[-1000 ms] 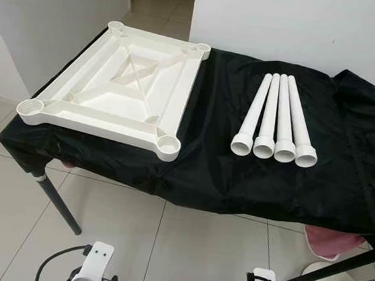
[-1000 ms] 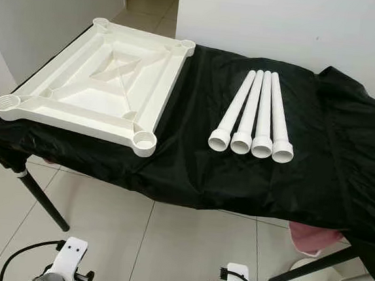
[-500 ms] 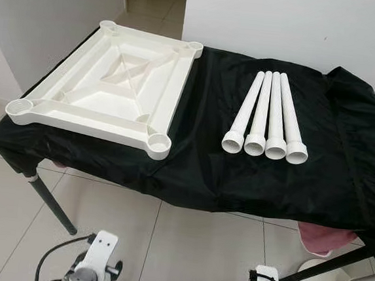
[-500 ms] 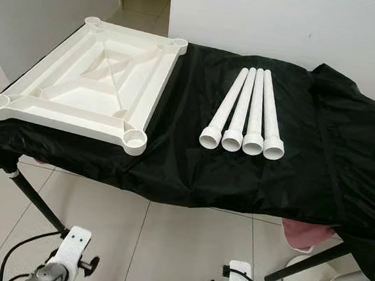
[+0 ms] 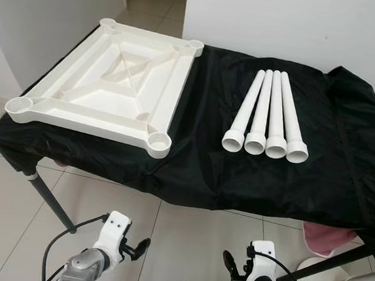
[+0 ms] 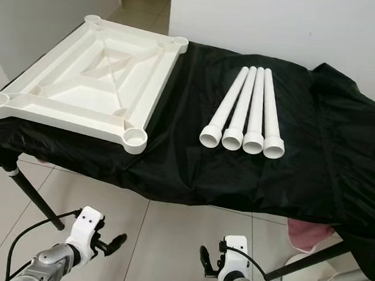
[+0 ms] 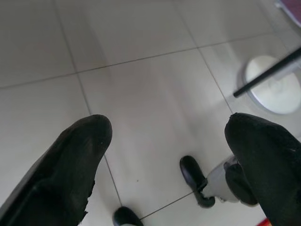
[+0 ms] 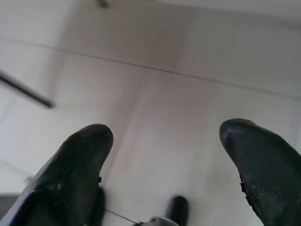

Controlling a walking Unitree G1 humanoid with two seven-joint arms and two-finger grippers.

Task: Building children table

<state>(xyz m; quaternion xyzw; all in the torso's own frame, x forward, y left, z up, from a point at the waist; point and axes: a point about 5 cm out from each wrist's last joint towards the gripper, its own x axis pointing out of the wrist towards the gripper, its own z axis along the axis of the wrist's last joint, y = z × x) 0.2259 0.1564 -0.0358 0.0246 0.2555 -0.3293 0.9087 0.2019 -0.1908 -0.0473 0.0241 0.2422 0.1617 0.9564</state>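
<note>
- Both grippers, left (image 7: 164, 141) and right (image 8: 162, 150), hang spread and empty.
- The legs (image 5: 267, 118) lie touching; grabbing one could roll the others.
- The top (image 5: 107, 84) lies close to the table's edge; a nudge might tip it.

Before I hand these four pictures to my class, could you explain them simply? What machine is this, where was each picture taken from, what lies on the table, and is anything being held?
This is a walking humanoid robot with two arms. The two wide pictures come from the two eyes of one camera on its head, looking down at a table under a black cloth. On the cloth lies a white plastic tabletop, upside down, with a round socket at each corner. Beside it lie four white legs, side by side.

Low in those pictures are the left gripper and the right gripper, in the air in front of the table.

The other two pictures come from cameras on the wrists, each looking along that gripper's black fingers at the floor. Both grippers are open and hold nothing; no leg is fitted yet.
</note>
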